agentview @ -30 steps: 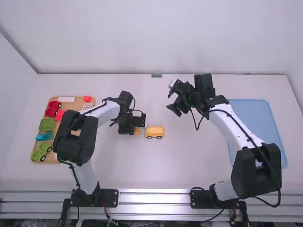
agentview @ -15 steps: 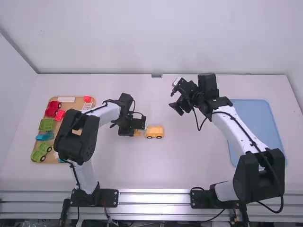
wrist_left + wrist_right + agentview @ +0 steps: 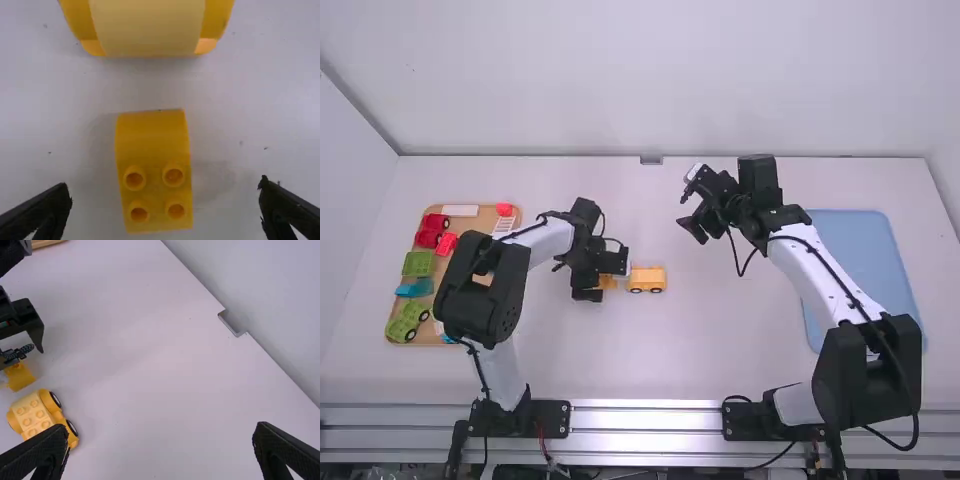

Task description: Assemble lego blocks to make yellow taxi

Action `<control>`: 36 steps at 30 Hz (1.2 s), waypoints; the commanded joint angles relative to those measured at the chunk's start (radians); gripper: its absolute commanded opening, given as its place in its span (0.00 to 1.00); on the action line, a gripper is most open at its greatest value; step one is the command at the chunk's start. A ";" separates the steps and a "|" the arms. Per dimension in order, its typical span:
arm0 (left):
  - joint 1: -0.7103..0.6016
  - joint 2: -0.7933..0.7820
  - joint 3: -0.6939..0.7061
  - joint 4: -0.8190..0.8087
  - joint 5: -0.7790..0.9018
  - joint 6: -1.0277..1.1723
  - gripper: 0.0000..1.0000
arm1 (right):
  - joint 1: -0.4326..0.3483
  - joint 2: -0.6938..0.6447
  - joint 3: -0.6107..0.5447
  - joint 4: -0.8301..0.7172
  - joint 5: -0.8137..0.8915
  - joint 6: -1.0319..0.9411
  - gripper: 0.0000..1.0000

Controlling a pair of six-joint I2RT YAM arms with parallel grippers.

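In the high view my left gripper (image 3: 604, 279) stands low over the table, its open fingers on either side of a small yellow block (image 3: 608, 282). In the left wrist view the studded, curved block (image 3: 154, 172) lies between the fingers of my left gripper (image 3: 165, 190), touching neither. Just right of the block is the orange-yellow wheeled car base (image 3: 646, 280), with a gap between them; the right wrist view shows studs on the car base (image 3: 35, 415). My right gripper (image 3: 687, 214) is farther back, raised, open and holding nothing; in its wrist view my right gripper (image 3: 161, 435) has bare table beyond it.
A wooden tray (image 3: 425, 335) with red, green and blue toy parts is at the left, partly behind the left arm. A blue mat (image 3: 855, 250) lies at the right under the right arm. The table's back edge (image 3: 570, 156) meets a wall.
My left gripper's fingers have spread apart around the small yellow block. The right arm has shifted slightly to the right since the earliest frame. The car base has stayed put.
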 commanded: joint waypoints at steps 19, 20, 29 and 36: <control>0.292 0.018 -0.229 0.361 0.569 0.043 0.99 | 0.002 -0.016 -0.007 0.030 -0.003 -0.027 0.99; 0.293 0.021 -0.247 0.390 0.586 0.042 0.99 | 0.002 -0.016 -0.007 0.030 -0.003 -0.027 0.99; 0.338 0.093 -0.293 0.495 0.791 0.091 0.99 | 0.003 -0.016 -0.007 0.031 -0.009 -0.026 0.98; 0.328 0.167 -0.238 0.468 0.798 0.138 0.96 | 0.003 -0.016 -0.007 0.027 -0.037 -0.026 0.99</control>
